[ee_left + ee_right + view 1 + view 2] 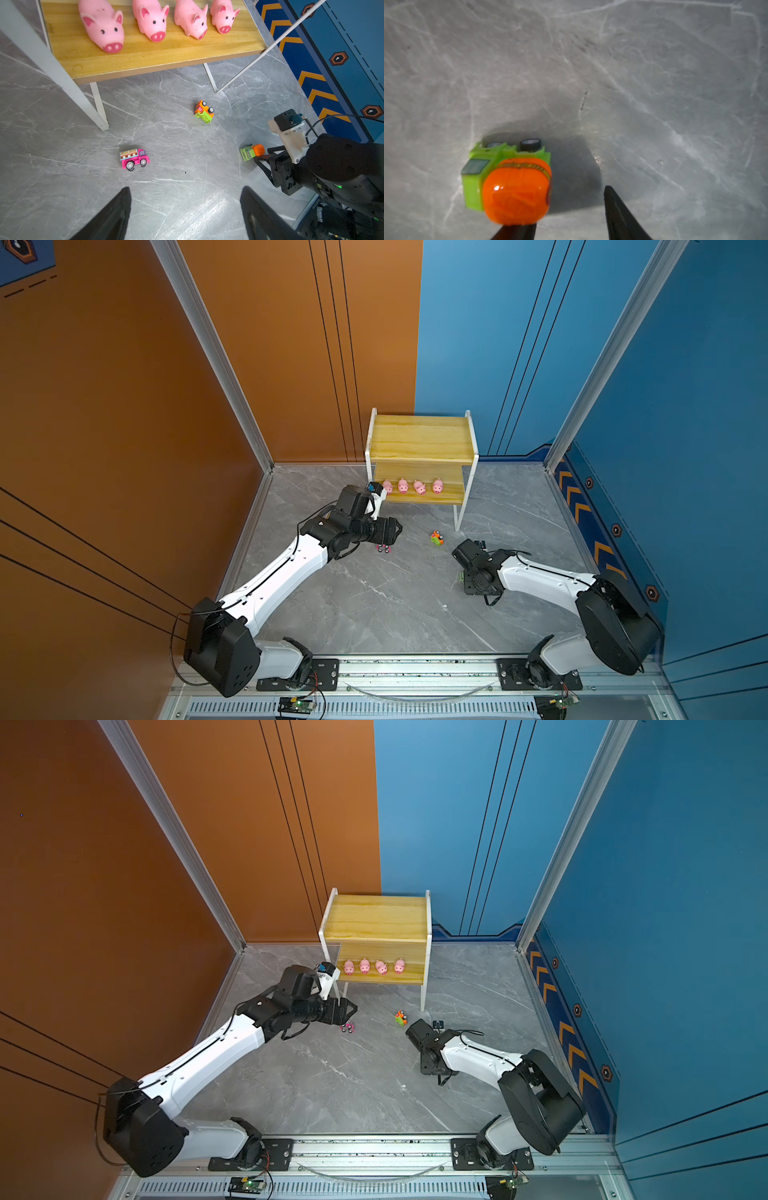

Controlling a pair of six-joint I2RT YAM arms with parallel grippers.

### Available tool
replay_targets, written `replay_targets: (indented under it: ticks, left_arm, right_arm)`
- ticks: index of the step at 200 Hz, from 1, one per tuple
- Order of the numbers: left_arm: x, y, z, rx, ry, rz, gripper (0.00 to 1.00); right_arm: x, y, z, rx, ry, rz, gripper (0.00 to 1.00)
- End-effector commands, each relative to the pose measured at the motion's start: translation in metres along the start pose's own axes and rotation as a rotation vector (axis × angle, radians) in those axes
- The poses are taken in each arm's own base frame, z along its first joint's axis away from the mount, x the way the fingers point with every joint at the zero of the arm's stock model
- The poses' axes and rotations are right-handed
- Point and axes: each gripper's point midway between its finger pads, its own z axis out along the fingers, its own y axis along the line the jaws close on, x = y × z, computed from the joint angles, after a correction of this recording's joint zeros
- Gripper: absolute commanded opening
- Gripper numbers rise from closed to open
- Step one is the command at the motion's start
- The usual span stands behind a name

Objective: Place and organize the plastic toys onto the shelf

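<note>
In both top views pink pigs are lined on the shelf's lower board, at the worktop's far edge. In the left wrist view the left gripper is spread empty near the pink food truck. In the right wrist view the right gripper is parted, the green mixer truck unheld beside it; judged light, hard, slick, best pinched across its flat sides

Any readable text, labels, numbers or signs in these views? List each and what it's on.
None can be read.
pink truck: lettered strip along its roof edge, too small to read.
right arm: small white print on its black housing, too blurred to read.
green mixer truck: small lettering on its drum's yellow band, too small to read.
</note>
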Motion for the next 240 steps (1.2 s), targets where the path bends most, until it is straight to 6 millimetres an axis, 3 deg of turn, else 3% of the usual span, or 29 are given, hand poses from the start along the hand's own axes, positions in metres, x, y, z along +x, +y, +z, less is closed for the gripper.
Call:
replay_targets:
  ticks: [1,72,105,133,160,177,202,224,240]
  left_arm:
    - [0.005,0.004,0.005,0.007,0.019,-0.012,0.84]
    - [0.006,0.005,0.007,0.007,0.024,-0.015,0.84]
    - [0.006,0.005,0.008,0.009,0.025,-0.017,0.84]
    - [0.007,0.005,0.006,0.005,0.023,-0.015,0.84]
    - [0.007,0.004,0.007,0.011,0.027,-0.015,0.84]
    - [0.008,0.003,0.008,0.013,0.029,-0.015,0.84]
    - [0.008,0.002,0.009,0.019,0.030,-0.015,0.84]
    - [0.007,0.000,0.008,0.023,0.027,-0.011,0.84]
    - [0.010,-0.002,0.009,0.025,0.032,-0.006,0.84]
  right_arm:
    - [-0.004,-0.012,0.002,0.042,-0.016,0.013,0.53]
    - [-0.024,-0.033,0.018,0.083,-0.027,0.092,0.55]
    - [-0.043,-0.039,0.016,0.121,-0.066,0.123,0.58]
    - [-0.054,-0.047,0.003,0.122,-0.125,0.157,0.58]
    - [-0.057,-0.055,-0.023,0.096,-0.203,0.192,0.58]
    - [-0.057,-0.052,-0.043,0.047,-0.272,0.208,0.59]
    - [-0.054,-0.030,-0.067,-0.064,-0.384,0.223,0.59]
    - [-0.043,-0.004,-0.072,-0.138,-0.436,0.216,0.59]
    - [-0.033,0.006,-0.065,-0.144,-0.430,0.208,0.59]
